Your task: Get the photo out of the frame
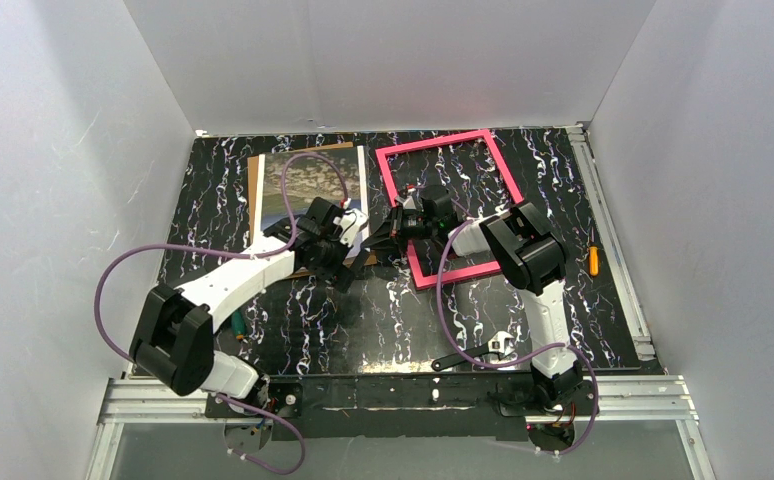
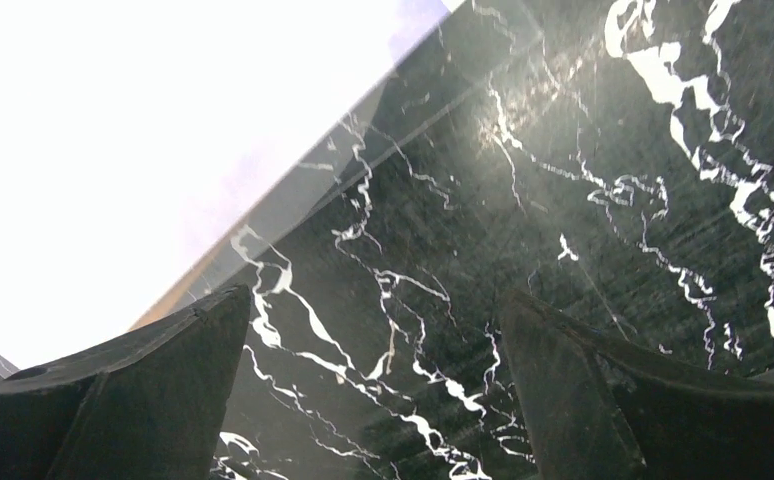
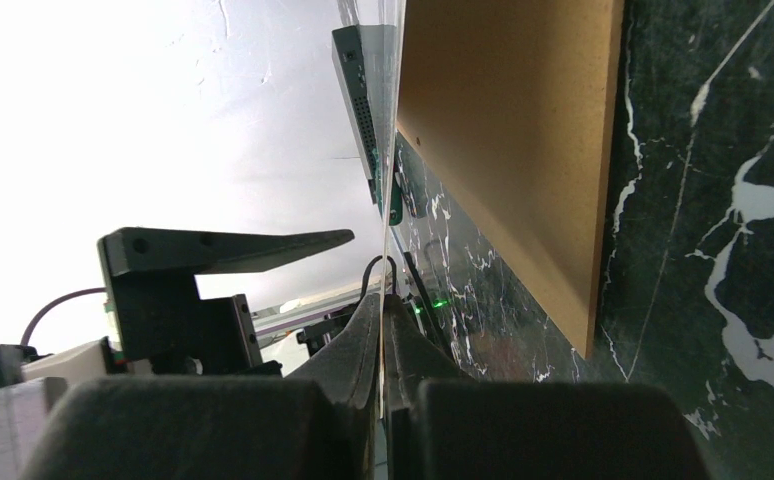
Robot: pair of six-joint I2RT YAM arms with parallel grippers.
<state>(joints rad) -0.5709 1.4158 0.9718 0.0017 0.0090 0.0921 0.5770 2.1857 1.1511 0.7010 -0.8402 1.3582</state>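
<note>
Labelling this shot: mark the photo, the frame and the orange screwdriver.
the photo point(image 1: 313, 190): top view, middle of the print.
the frame point(image 1: 433, 143): top view, far pink edge.
the orange screwdriver point(image 1: 593, 260): top view, its handle.

We are seeing bare marble table point(image 1: 383, 320) lying open across the lower centre of the top view. The upper centre is crowding up: the left gripper point(image 1: 358, 258), spread wide, and the right gripper point(image 1: 381, 238), pinching the photo point(image 1: 308, 180), are sitting almost tip to tip at the frame point(image 1: 458, 272)'s left border. A wrench point(image 1: 473, 355) is blocking the lower right, and a screwdriver point(image 1: 593, 260) is lying along the right edge.
</note>
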